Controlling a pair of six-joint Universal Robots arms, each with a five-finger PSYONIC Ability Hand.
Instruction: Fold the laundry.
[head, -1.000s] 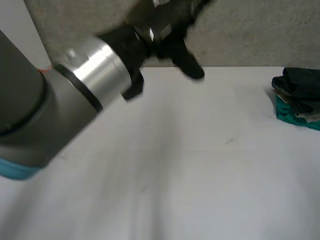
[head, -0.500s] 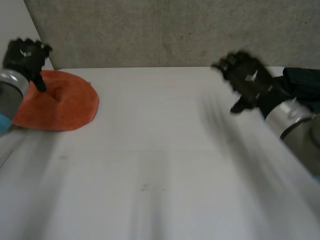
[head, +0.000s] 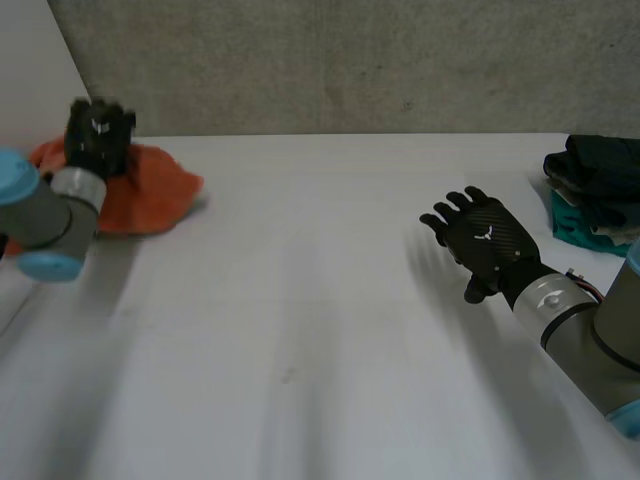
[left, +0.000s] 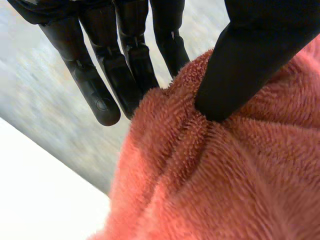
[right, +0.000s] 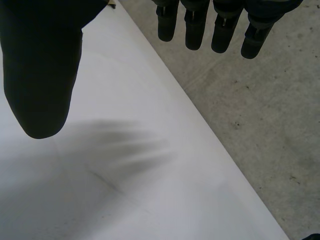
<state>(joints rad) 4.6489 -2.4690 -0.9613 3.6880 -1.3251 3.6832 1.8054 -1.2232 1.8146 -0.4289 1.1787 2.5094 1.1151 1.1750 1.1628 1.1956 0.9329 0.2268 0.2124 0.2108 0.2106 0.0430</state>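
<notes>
An orange fluffy towel lies bunched at the table's far left corner. My left hand sits on top of its back part. In the left wrist view the thumb presses into a raised fold of the towel and the fingers curl against the fold's other side, so the fold is pinched. My right hand hovers over the bare table right of the middle, fingers spread and straight, holding nothing. The right wrist view shows its fingers apart from the thumb above the table edge.
A stack of folded dark and teal clothes stands at the table's right edge, beyond my right hand. The white table stretches wide between the two hands. A grey floor shows beyond it.
My left hand settled onto the orange towel and closed its fingers on a fold, bunching it. My right hand came away from the stack toward the near middle.
</notes>
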